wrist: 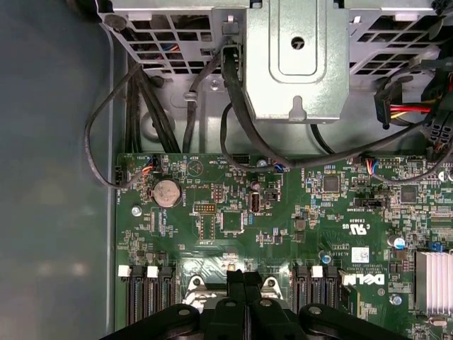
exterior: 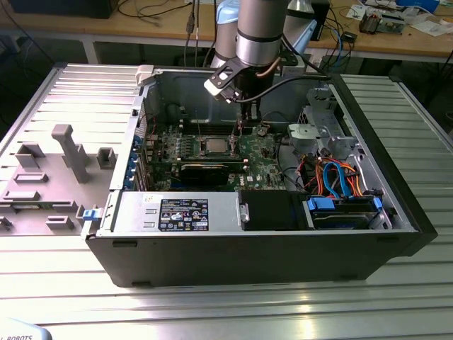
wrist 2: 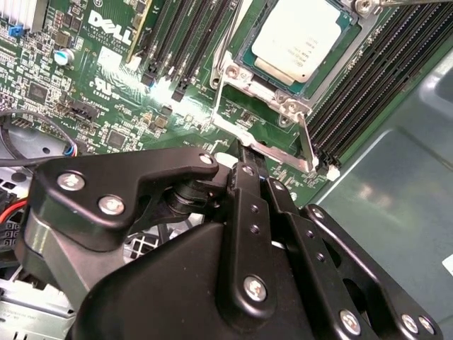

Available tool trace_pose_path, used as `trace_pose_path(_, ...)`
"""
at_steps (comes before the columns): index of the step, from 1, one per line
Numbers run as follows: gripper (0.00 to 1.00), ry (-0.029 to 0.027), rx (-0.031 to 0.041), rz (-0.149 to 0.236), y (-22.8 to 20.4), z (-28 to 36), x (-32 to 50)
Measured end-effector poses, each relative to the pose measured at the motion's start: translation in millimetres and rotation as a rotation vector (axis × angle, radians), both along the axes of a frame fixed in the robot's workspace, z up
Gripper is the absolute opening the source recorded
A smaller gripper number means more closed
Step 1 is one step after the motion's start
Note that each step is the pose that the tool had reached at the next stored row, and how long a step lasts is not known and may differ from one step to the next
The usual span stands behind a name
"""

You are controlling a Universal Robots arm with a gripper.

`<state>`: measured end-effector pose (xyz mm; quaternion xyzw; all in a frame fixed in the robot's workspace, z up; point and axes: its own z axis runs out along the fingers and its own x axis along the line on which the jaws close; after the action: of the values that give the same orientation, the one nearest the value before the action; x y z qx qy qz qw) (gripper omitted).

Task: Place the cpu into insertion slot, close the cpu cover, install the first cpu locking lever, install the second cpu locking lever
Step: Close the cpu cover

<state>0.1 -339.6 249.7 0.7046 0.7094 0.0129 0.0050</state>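
The cpu [wrist 2: 301, 39] sat in the insertion slot [wrist 2: 244, 57] with the cpu cover [wrist 2: 272, 93] raised. The hand [wrist 2: 244, 150], pinched together and empty, touched the free edge of that cover.

Silver-grey arm [exterior: 258, 32] trailing a black cable [exterior: 304, 78], black claw [wrist 2: 244, 157] studded with silver screws [wrist 2: 255, 287].

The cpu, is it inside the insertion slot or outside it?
Inside. In the second wrist view the cpu lies flat within the insertion slot, with the metal rim around its visible sides.
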Motion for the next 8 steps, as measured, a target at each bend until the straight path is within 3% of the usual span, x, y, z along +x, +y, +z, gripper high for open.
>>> trace_pose_path(8,0.11,0.0,0.0,0.0,0.0,0.0,-1.9)
